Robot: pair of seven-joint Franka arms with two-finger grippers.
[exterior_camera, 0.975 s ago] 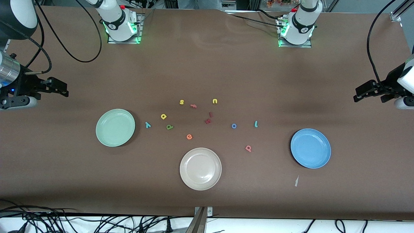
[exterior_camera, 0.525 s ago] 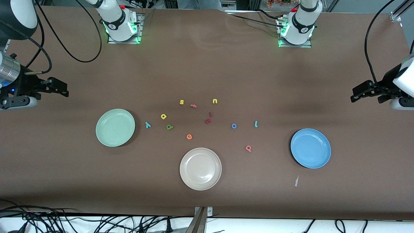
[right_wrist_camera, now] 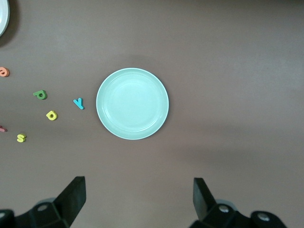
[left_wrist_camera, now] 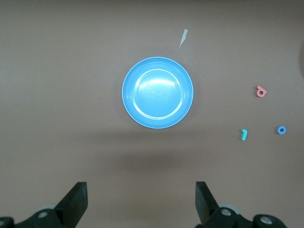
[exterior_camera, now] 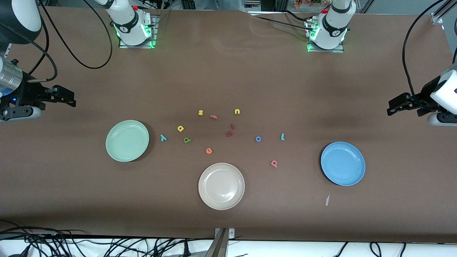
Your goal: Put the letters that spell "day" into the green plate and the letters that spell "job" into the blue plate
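Observation:
The green plate (exterior_camera: 127, 140) (right_wrist_camera: 132, 103) lies toward the right arm's end, with the teal "y" (exterior_camera: 163, 137), yellow "a" (exterior_camera: 180, 128) and green "d" (exterior_camera: 187, 140) beside it on the table. The blue plate (exterior_camera: 342, 163) (left_wrist_camera: 157, 92) lies toward the left arm's end. The blue "o" (exterior_camera: 258, 139), teal "j" (exterior_camera: 282, 136) and pink "b" (exterior_camera: 274, 164) rest on the table near it. Both plates hold nothing. My right gripper (exterior_camera: 71, 100) (right_wrist_camera: 139, 197) hangs open high above the table's end past the green plate. My left gripper (exterior_camera: 391, 108) (left_wrist_camera: 141, 199) hangs open high above the other end.
A beige plate (exterior_camera: 221, 186) sits nearest the front camera, mid-table. Other loose letters lie in the middle: yellow "s" (exterior_camera: 200, 112) and "u" (exterior_camera: 237, 111), pink "f" (exterior_camera: 213, 116), orange "e" (exterior_camera: 209, 151), two dark red ones (exterior_camera: 230, 130). A small paper scrap (exterior_camera: 327, 200) lies by the blue plate.
My left gripper has sunk slightly. The right arm and all letters and plates are where they were.

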